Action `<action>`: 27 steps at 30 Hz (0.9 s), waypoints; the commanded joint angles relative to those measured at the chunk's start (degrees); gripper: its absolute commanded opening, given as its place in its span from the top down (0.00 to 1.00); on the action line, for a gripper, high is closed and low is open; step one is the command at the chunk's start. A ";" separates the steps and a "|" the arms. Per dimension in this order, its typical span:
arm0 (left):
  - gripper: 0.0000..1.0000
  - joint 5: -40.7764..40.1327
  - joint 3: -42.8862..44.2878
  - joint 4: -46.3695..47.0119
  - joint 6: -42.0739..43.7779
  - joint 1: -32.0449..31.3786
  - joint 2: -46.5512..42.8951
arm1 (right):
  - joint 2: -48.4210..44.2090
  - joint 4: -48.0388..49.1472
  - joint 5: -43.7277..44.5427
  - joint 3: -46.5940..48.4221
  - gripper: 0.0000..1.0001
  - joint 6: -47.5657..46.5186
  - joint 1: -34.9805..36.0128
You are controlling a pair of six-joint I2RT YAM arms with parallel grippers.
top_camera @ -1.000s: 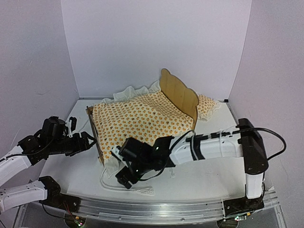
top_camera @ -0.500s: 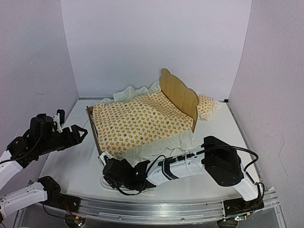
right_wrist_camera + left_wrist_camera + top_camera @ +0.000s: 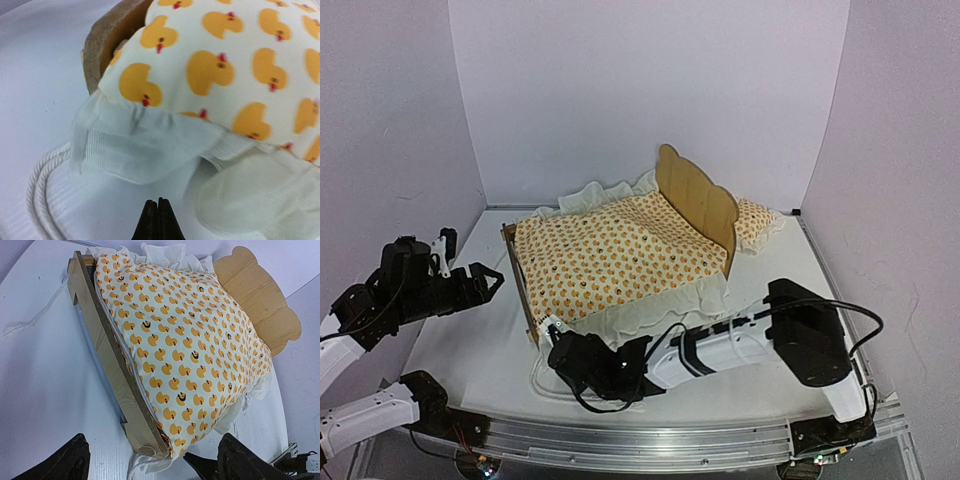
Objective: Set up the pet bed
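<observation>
The pet bed stands at the table's middle, its plywood headboard point(image 3: 695, 200) upright at the back and its low footboard point(image 3: 520, 290) toward the left. Orange duck-print bedding point(image 3: 610, 255) with a white ruffle point(image 3: 135, 145) covers it. A matching pillow point(image 3: 756, 222) lies behind the headboard. My left gripper point(image 3: 475, 272) hovers open, a little left of the footboard point(image 3: 115, 370), touching nothing. My right gripper point(image 3: 558, 345) lies low at the bed's near-left corner. Its tips point(image 3: 158, 206) are shut with nothing between them, just short of the ruffle.
A white cord point(image 3: 42, 200) loops on the table by the bed's near corner, beside the right gripper. Another strand of cord point(image 3: 30, 320) trails left of the footboard. White walls close in the back and both sides point(image 3: 410, 150).
My right arm has shifted a little, still low at the bed's near-left corner, and its gripper has shut. The left gripper has drawn back left, away from the footboard.
</observation>
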 commanded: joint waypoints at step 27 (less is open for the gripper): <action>0.12 0.67 3.84 1.61 0.37 -0.14 0.33 | 8.05 -2.89 0.93 15.92 0.53 12.76 -1.50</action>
